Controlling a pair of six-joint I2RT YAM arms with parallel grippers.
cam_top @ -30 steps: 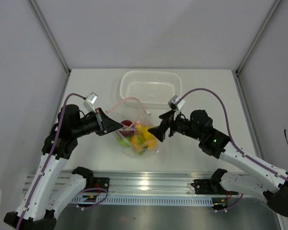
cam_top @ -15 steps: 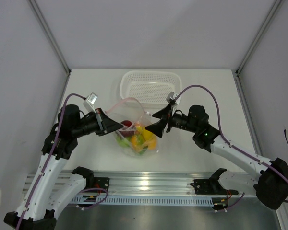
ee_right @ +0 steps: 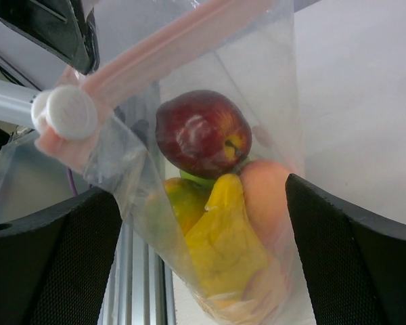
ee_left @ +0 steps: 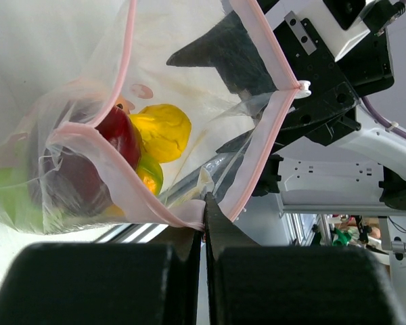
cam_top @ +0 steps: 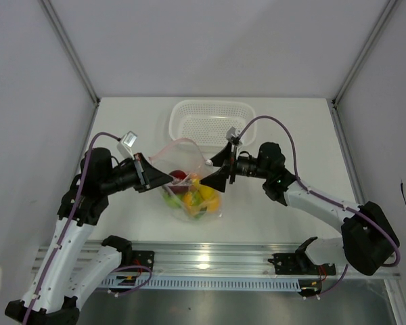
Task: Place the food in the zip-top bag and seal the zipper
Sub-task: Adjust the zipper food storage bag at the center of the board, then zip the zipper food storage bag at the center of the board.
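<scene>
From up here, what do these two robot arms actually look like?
Both the left arm and right arm have smooth white tube-like links joined by chunky black joints. Each ends in black, wedge-shaped jaws with mesh-textured inner pads. A thin purple cable loops from each forearm to a small silvery camera box at the wrist.

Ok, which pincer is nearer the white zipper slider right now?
Right. The open right pincer straddles the zip-top bag's end where the slider sits, close beside one finger. The left pincer is shut on the middle of one side of the bag's rim, between the corners.
</scene>
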